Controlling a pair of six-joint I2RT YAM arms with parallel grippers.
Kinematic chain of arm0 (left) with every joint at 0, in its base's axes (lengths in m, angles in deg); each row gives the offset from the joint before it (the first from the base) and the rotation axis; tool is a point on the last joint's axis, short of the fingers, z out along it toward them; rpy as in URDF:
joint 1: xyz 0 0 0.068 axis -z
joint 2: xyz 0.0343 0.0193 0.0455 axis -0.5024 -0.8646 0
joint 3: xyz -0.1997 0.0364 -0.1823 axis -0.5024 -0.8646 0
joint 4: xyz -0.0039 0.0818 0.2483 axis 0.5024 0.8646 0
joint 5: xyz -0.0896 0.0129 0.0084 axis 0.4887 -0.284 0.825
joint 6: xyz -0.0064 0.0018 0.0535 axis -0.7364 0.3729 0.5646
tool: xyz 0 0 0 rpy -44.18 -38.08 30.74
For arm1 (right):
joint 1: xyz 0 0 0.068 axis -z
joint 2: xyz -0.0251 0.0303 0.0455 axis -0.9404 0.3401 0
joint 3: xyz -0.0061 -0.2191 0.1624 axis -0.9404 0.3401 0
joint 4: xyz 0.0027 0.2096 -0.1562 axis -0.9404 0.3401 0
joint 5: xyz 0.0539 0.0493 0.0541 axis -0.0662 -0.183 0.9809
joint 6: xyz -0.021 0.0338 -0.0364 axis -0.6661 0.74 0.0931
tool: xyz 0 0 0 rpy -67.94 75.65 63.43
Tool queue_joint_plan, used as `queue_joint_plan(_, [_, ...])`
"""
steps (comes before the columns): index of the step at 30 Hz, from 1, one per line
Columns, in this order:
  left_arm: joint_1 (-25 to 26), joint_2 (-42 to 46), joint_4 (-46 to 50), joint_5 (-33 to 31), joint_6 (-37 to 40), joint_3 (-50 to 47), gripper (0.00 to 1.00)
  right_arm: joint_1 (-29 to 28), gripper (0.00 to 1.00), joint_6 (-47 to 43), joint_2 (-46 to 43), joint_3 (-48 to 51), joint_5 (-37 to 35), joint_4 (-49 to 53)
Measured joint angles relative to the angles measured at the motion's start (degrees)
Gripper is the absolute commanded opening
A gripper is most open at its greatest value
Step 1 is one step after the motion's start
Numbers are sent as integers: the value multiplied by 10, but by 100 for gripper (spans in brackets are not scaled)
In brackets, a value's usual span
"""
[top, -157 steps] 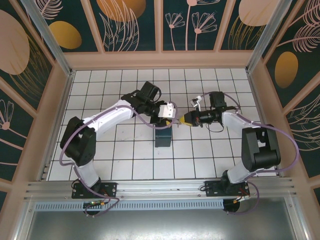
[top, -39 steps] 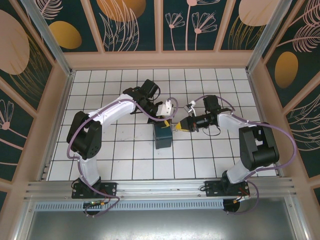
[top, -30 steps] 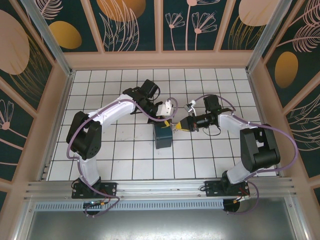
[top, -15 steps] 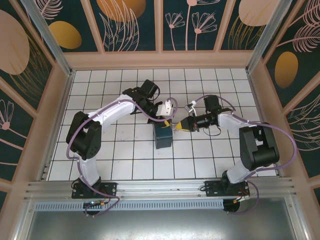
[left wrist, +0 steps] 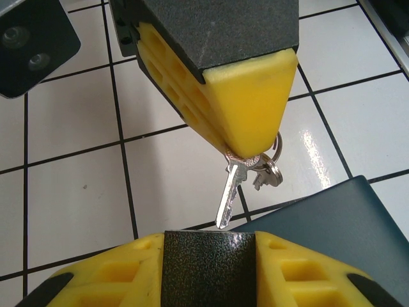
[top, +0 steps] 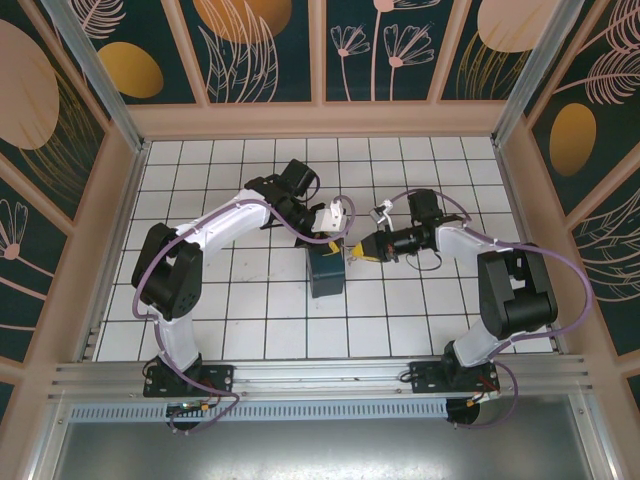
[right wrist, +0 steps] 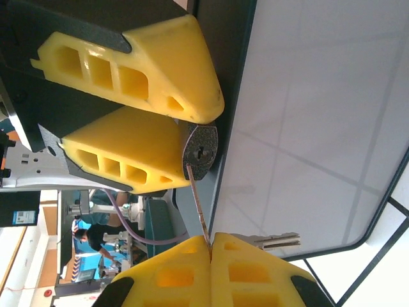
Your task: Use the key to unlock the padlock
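Nearest the arm bases, a dark teal box (top: 325,275) stands on the tiled table (top: 200,160). It sits under the padlock in the step observed.

Just off the box's far right corner, the right gripper (top: 353,251) is clenched on the key (right wrist: 197,203). It pinches the key at the head, so the thin blade projects leftward from the pads. A second key (right wrist: 276,241) hangs loose from the same ring (left wrist: 277,148).

Immediately left and slightly farther, the left gripper (top: 331,241) grasps the padlock (right wrist: 199,148) between its fingers, over the box's far edge. The face bearing the keyhole (right wrist: 202,153) is turned toward the key. The shackle is hidden.

Finding: the blade tip meets the padlock face near its edge, just beside the keyhole. As far as the right wrist view allows, it is not seated in the slot.

Assessment: the step in hand is insertion, at the alignment stage. Both items are secured, but nothing shows the lock opened.

The next move calls for a slight sideways correction to bring the tip onto the slot with the blade in line. A straight push should follow, and then a turn.

Risk noted: the thin blade may pivot in the pads, or the padlock may twist under the push.
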Motion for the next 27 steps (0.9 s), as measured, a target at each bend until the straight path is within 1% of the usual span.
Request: queue_joint_plan(27, [-2,5,-7,-1,4,-7,32,-3,0,-1,26,-23,-2,2])
